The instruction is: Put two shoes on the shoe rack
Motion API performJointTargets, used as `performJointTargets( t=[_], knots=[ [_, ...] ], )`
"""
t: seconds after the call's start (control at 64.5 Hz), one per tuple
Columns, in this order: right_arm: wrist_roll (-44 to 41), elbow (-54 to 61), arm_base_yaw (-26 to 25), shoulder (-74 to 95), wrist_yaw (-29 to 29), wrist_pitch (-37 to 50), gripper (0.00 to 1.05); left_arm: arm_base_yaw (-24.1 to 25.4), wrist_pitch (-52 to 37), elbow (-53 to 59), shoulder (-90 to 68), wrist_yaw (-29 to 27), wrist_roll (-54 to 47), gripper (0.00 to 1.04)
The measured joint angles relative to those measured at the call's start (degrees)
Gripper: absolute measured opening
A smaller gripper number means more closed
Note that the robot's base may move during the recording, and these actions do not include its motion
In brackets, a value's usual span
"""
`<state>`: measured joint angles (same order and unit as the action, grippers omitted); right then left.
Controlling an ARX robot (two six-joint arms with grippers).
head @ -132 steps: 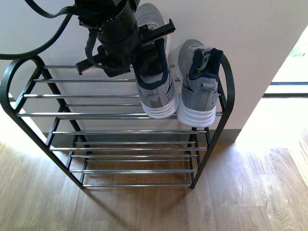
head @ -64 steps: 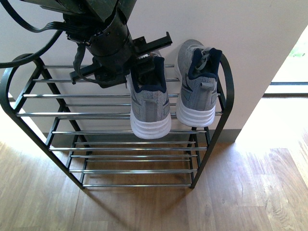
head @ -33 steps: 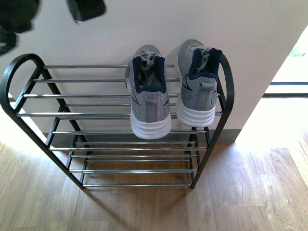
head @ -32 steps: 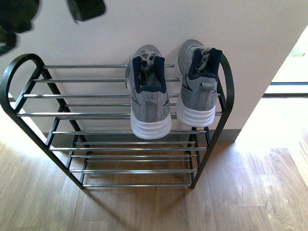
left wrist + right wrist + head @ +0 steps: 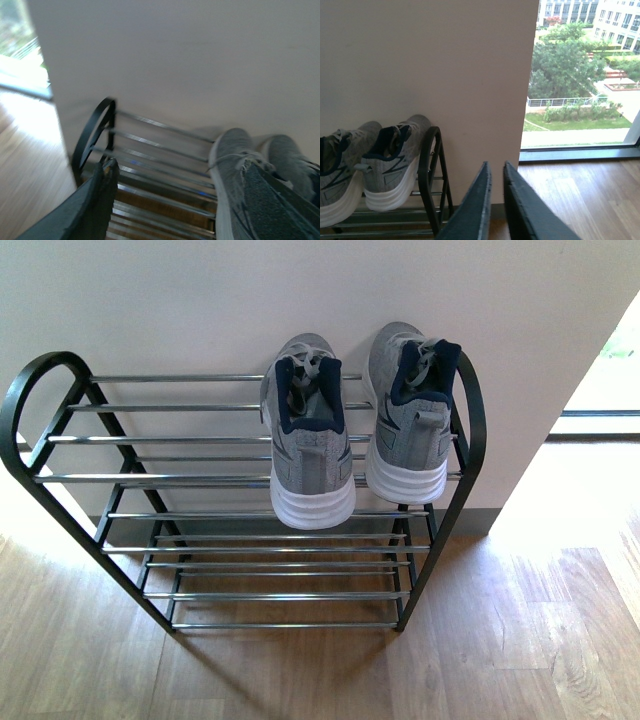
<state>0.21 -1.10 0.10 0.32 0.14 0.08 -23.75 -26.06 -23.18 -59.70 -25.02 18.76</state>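
Observation:
Two grey knit sneakers with white soles stand side by side at the right end of the shoe rack's (image 5: 180,478) top tier, heels toward me. The left sneaker (image 5: 308,440) sits slightly further forward than the right sneaker (image 5: 410,420), its heel overhanging the front bar. Neither arm shows in the front view. In the left wrist view my left gripper (image 5: 185,200) is open and empty above the rack, one finger overlapping the nearer sneaker (image 5: 232,160). My right gripper (image 5: 496,167) is shut on nothing, off the rack's right end, beside the black side frame (image 5: 432,165) and the sneakers (image 5: 390,160).
A white wall (image 5: 300,290) stands directly behind the rack. Wooden floor (image 5: 500,640) spreads in front and to the right. A floor-level window (image 5: 580,75) lies to the right of the wall. The rack's lower tiers (image 5: 280,570) hold no shoes.
The left arm lowered the left sneaker onto the top tier, let it go, then pulled up and to the left out of the front view. The right sneaker stayed put.

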Motion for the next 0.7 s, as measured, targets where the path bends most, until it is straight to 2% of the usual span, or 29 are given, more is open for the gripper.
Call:
performJointTargets(
  t=[0.093,0.155,0.202,0.357,0.434,0.698],
  knots=[
    [-0.02,0.0,0.0,0.0,-0.07,0.0,0.34,3.37,-10.54,5.81,4.35,5.31,-10.38,0.53],
    [0.0,0.0,0.0,0.0,-0.15,0.0,0.42,5.09,-11.26,7.52,6.69,6.73,-13.25,0.44],
    [0.0,0.0,0.0,0.0,-0.15,0.0,0.55,7.3,-11.17,10.05,9.46,9.01,-15.54,0.31],
    [-0.02,0.0,0.0,0.0,-0.13,0.0,0.84,11.41,-9.22,14.38,15.15,13.18,-17.42,0.01],
    [0.0,0.0,0.0,0.0,-0.15,0.0,0.97,13.05,-8.04,15.63,17.66,14.67,-17.88,0.01],
    [0.0,0.0,0.0,-0.02,-0.11,0.0,0.96,17.03,-3.37,18.99,25.73,18.53,-17.99,0.01]
  ],
)
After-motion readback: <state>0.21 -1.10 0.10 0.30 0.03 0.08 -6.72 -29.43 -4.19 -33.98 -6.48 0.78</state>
